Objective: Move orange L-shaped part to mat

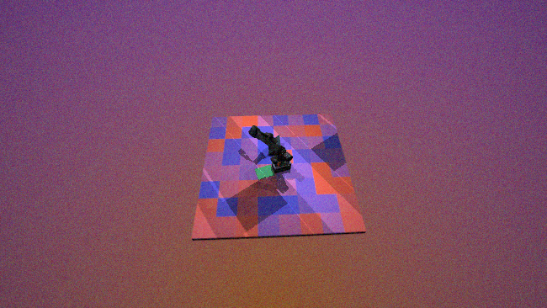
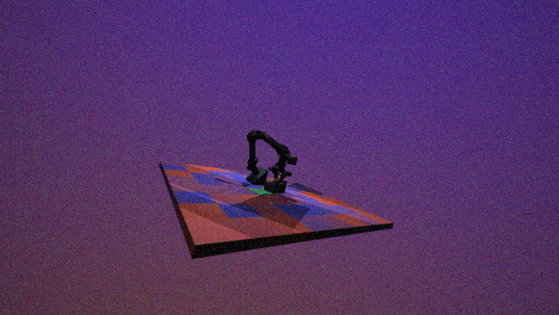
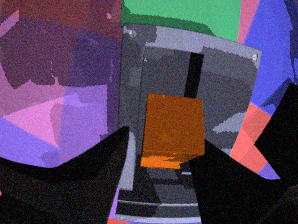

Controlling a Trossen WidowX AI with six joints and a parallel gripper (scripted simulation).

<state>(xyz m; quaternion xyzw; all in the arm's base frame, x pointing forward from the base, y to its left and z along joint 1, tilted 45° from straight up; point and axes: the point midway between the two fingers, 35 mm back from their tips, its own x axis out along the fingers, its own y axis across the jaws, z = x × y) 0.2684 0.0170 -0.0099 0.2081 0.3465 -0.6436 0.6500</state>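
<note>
The orange part [image 3: 175,120] [image 2: 276,180] sits tilted in the grey tray [image 3: 132,67] [image 2: 275,188] [image 1: 281,169], one end raised out of the pocket. In the wrist view a dark empty slot shows above it and dark pocket below it. My gripper [image 3: 158,135] is low over the tray, fingers partly apart on either side of the part. The right finger is at or very near the part's side; a gap shows between the left finger and the part. The green mat [image 3: 182,12] [image 1: 264,172] [image 2: 259,191] is beside the tray and bears nothing. The part's lower end is partly hidden.
The arm [image 1: 269,140] [image 2: 268,139] arches over from its base [image 2: 258,176], which stands close behind the tray and mat. The patchwork table top [image 1: 273,225] [image 2: 219,232] carries hard dark shadows, some beside the tray and mat.
</note>
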